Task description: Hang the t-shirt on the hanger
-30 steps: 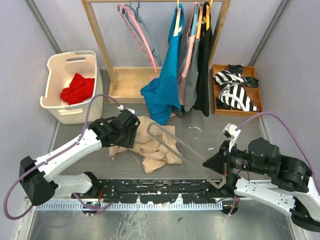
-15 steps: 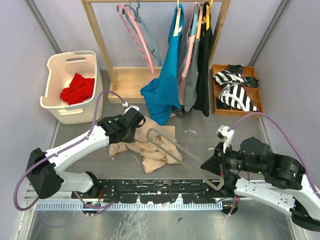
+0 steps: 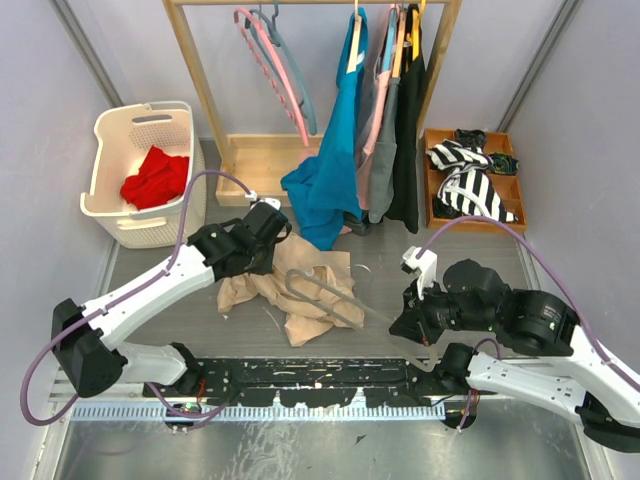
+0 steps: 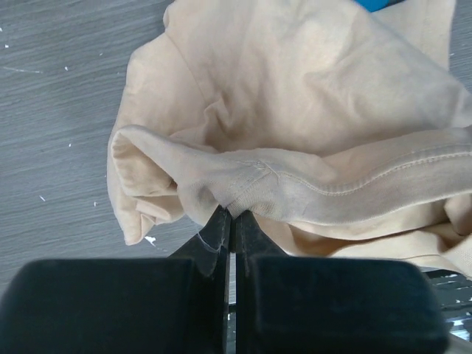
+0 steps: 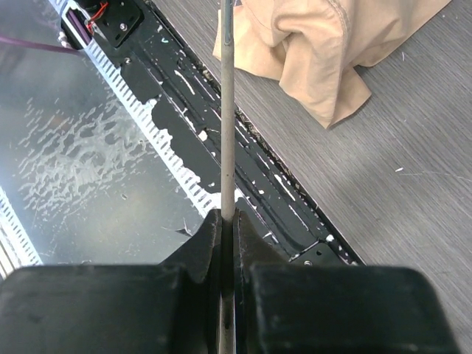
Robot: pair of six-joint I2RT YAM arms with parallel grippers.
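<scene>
Now the left gripper (image 4: 230, 215) is clamped on a hemmed fold of the t-shirt (image 4: 310, 110), crumpled on the table (image 4: 59, 110); the right gripper (image 5: 226, 221) pinches the hanger (image 5: 227, 110), reaching over the cloth. Lifting the hem open should let the hanger slide inside.

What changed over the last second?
The left gripper moved open farther from the bases, toward the rack, then shut on the t-shirt's edge. The right gripper carried the hanger leftward across the cloth. The right grip held; the laundry basket stayed put.
</scene>
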